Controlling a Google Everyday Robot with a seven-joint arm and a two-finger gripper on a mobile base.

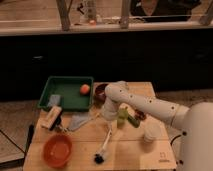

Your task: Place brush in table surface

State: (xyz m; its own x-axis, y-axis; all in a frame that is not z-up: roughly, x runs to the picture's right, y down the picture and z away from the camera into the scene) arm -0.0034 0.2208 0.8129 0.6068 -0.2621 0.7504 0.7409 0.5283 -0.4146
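The brush (105, 144) has a long white handle and a small black bristle head. It lies slanted on the table surface (130, 155), with its head toward the front edge. My gripper (108, 120) hangs at the end of the white arm, just above the far end of the handle. I cannot tell whether it touches the handle.
A green tray (67, 80) at the back left holds an orange ball (85, 89). A tan block (51, 118) and a grey cloth (80, 121) lie left of the gripper. An orange bowl (57, 149) sits front left. A green object (122, 116) and a white cup (150, 132) stand to the right.
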